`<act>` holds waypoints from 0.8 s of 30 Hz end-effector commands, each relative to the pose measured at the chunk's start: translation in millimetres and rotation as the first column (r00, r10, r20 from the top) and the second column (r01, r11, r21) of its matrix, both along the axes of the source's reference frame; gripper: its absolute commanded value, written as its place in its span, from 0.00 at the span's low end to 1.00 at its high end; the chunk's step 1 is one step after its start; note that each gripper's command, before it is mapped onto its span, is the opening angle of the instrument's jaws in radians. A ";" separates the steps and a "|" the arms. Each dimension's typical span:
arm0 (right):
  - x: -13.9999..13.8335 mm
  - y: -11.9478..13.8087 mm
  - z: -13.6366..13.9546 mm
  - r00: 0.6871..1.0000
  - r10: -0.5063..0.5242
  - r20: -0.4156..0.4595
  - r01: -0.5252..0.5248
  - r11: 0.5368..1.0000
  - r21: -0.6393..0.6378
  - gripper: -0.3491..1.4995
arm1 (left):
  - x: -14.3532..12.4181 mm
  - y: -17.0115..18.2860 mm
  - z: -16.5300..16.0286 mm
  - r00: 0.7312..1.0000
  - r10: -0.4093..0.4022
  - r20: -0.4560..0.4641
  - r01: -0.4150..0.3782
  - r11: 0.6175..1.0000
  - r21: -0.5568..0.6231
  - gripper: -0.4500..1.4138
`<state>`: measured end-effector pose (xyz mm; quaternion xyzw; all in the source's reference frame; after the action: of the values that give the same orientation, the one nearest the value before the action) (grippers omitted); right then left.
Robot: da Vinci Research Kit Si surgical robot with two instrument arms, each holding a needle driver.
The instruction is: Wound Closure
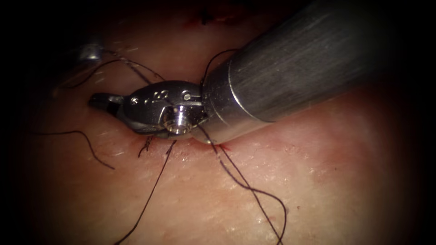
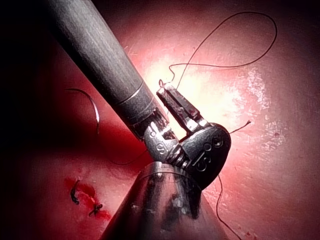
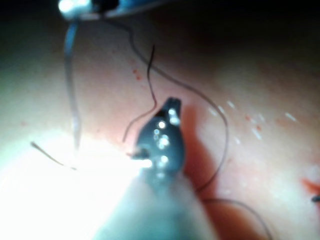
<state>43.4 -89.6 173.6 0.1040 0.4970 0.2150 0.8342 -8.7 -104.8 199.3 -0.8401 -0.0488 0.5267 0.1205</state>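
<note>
1. The left arm's steel needle-driver tool: in the left wrist view its pincer is closed, with the black suture thread nipped at the very tip. A small loop rises from the hold and the thread then runs off in a wide slack bow.
2. The curved needle: not positively identified. A pale bent sliver hanging under a bright metal part in the right wrist view may be it. Whether its lower end enters the tissue cannot be told.
3. Left of the cut: one loose strand lies curled on the pale pink pork-belly tissue, apart from both tools.
4. The right arm's steel needle-driver tool: it enters from the endoscope view's right and points left, low over the tissue. Its pincer looks closed. Strands pass close by it, but none can be confirmed between the jaws.
5. The narrow red-edged cut: it runs under the right tool's wrist, with short knot tails just left of it and a trace of red fluid along it.
6. Right of the cut: two long strands trail down across the tissue, one in a loop.
7. Handling judgement: the thread is light, limp and prone to snag. It is best gripped squarely, well back from a free end. The tissue looks soft and would tear under a hard pull.
</note>
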 end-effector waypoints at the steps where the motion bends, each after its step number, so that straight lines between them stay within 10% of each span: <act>1: 1.4 -1.1 0.7 1.000 0.001 0.002 -0.001 1.000 0.001 0.00 | -1.1 -1.5 -0.4 1.000 0.014 0.011 -0.014 1.000 -0.003 0.00; 14: 3.4 0.6 3.1 0.995 0.097 0.005 -0.096 0.994 -0.055 0.00 | -2.6 -3.8 -2.4 0.997 0.059 0.047 -0.059 0.998 -0.002 0.00; 24: 1.3 2.4 2.3 0.930 0.316 -0.185 -0.301 0.948 0.108 0.00 | -3.2 -5.8 0.2 0.976 0.190 0.103 -0.181 0.980 -0.085 0.00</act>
<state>44.0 -85.4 175.6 0.0795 0.5867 0.3515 0.7252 -11.2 -109.3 200.0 -0.8630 -0.1116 0.4915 0.0348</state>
